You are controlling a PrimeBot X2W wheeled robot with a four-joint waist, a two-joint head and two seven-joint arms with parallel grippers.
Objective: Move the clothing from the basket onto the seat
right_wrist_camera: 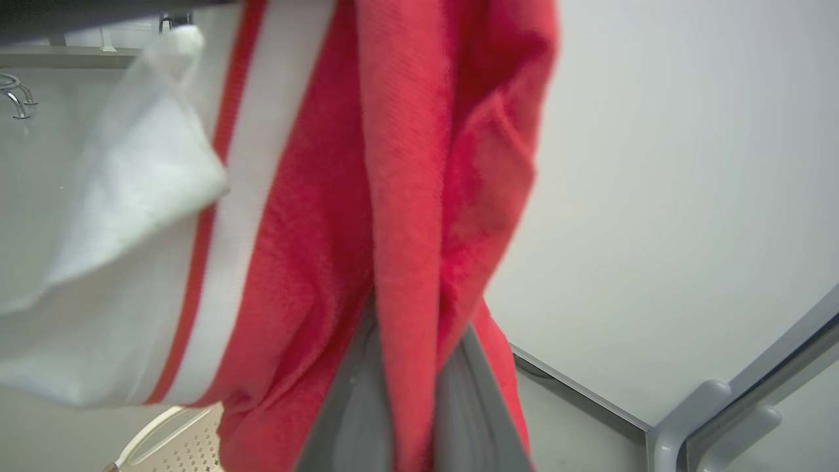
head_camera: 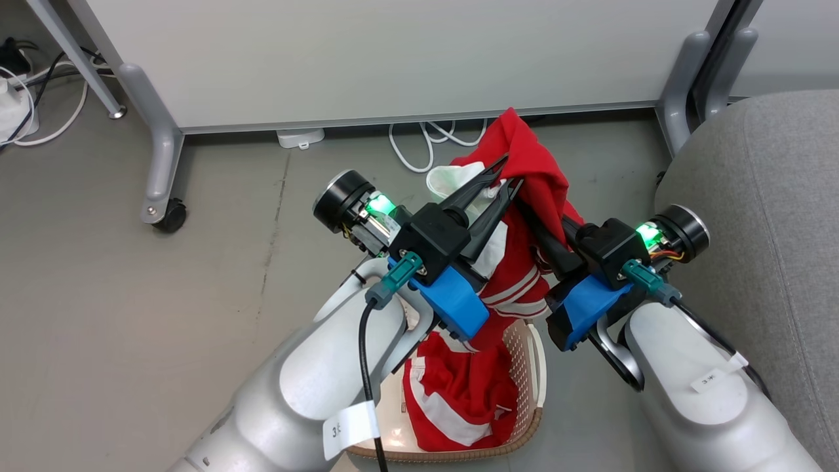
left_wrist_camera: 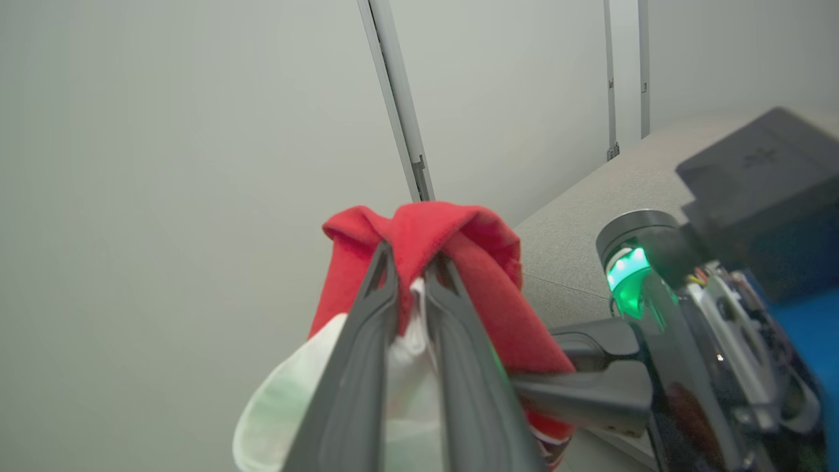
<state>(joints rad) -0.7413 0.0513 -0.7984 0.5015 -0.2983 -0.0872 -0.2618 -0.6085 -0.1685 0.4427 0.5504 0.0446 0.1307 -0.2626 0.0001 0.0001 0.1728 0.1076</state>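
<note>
Currently left gripper (head_camera: 511, 172), right gripper (right_wrist_camera: 409, 367) each clamp red clothing (head_camera: 531, 157) above basket (head_camera: 524, 357); forearm label (head_camera: 714, 379) starts "3".

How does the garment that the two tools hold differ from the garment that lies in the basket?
Pose: the held garment hangs from the left tool and the right tool, both shut on it; the basket garment lies crumpled, gripped by nothing.
Place: the held garment is up over the basket; the basket garment rests inside it.
Both are red with white stripes.
</note>
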